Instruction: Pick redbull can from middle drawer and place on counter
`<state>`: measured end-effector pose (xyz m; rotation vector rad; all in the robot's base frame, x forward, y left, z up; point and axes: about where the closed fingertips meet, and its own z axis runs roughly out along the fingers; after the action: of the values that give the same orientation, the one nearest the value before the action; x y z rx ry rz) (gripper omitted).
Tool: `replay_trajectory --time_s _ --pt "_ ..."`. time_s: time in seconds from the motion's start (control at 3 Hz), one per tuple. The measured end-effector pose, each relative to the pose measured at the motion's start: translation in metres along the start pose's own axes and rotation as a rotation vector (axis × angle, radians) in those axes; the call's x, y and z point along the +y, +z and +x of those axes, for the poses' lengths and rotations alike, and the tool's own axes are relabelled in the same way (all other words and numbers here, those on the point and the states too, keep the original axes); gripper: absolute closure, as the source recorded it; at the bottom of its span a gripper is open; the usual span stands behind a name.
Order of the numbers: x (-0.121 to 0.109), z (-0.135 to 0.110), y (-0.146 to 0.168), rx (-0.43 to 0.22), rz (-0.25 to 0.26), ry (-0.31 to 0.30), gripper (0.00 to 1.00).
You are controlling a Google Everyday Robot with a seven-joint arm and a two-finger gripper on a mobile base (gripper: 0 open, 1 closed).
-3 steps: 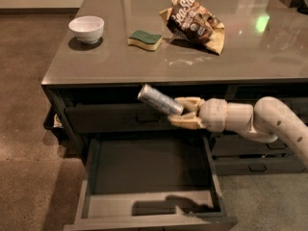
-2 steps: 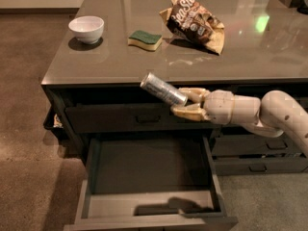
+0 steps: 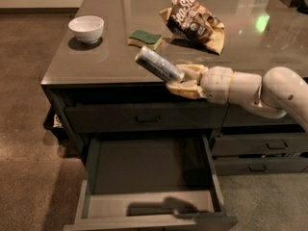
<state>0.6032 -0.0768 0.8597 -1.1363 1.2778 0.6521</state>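
The pick looks done: the gripper (image 3: 180, 79) has its fingers clamped on the can (image 3: 159, 64), held tilted at the counter's (image 3: 103, 57) front edge. The drawer (image 3: 144, 165) below stands open. Setting the can down remains.

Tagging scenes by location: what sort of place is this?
Likely an office kitchenette: glossy counter over drawers, bearing a white bowl, sponge and chip bag. The gripper holds the redbull can at the counter's front edge.
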Motion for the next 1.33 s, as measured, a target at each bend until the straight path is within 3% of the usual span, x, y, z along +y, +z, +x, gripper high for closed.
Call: replay_trajectory --time_s 0.67,1.0,1.33 --pt "-0.023 -0.019 0.06 0.175 0.064 0.004 1.0" --pt "-0.026 -0.019 0.085 0.219 0.056 0.001 1.0" --pt "-0.027 -0.019 0.11 0.242 0.012 -0.003 0.91"
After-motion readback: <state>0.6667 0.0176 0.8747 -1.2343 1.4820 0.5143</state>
